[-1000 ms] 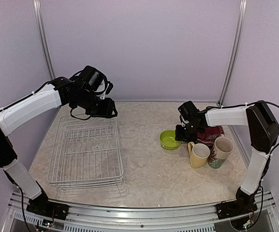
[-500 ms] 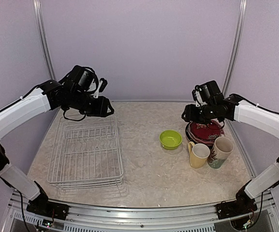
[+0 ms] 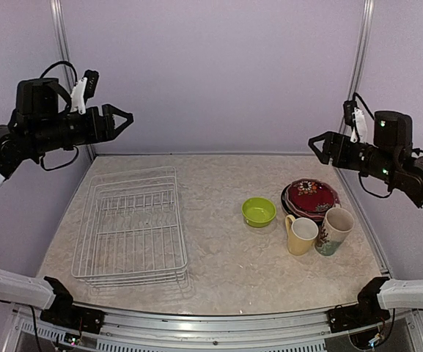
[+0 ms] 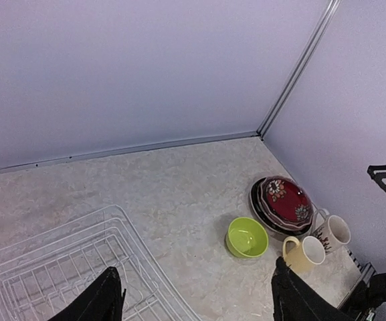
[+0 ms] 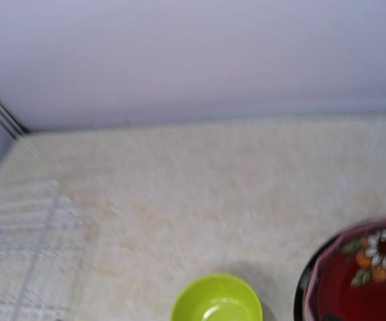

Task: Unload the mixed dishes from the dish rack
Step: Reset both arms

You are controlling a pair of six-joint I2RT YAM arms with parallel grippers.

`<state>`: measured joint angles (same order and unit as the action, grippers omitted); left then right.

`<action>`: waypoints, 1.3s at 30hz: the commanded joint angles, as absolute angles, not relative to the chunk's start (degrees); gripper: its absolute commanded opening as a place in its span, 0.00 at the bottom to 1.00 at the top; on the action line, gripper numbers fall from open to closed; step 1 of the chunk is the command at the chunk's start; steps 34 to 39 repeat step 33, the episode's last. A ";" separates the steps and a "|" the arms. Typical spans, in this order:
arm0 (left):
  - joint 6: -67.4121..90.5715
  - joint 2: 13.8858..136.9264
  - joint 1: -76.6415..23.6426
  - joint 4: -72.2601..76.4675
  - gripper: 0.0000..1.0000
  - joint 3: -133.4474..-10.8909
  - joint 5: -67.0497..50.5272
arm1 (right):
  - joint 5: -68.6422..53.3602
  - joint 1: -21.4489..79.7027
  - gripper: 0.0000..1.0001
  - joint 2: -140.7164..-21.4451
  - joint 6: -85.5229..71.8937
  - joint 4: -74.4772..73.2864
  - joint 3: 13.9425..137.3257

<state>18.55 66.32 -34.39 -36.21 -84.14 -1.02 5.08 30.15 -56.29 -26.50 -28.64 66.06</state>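
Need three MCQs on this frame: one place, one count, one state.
1. Where is the bowl?
A) between the rack and the plates
B) in the rack
C) inside a mug

2. How many mugs are there?
A) one
B) two
C) four

3. The rack is:
A) full of plates
B) tipped over
C) empty

Key:
1 A, the bowl sits in the gap between them.
2 B, a yellow mug and a floral mug stand in front of the plates.
3 C, only bare wire shows.
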 commanded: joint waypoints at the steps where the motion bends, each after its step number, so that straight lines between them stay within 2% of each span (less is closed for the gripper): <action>1: 18.32 60.18 -32.27 -34.88 0.77 -83.36 -0.31 | 5.01 29.58 0.81 -50.90 -23.52 -27.34 65.17; 7: 17.96 51.74 -31.64 -35.11 0.99 -82.88 2.16 | 2.12 29.61 0.91 -45.24 -20.62 -26.65 66.22; 12: 17.26 47.06 -31.64 -36.52 0.99 -83.57 6.39 | -0.64 29.62 1.00 -40.45 -18.31 -24.50 66.00; 16: 16.60 43.88 -31.63 -37.46 0.99 -83.99 9.20 | -4.49 29.64 1.00 -37.10 -17.73 -21.93 65.47; 26: 17.43 39.18 -31.64 -39.96 0.99 -84.90 12.94 | -5.13 29.62 1.00 -29.85 -17.79 -17.45 61.63; 39: 18.01 37.73 -31.64 -40.24 0.99 -84.86 13.19 | -4.10 29.62 1.00 -29.42 -17.64 -17.08 61.28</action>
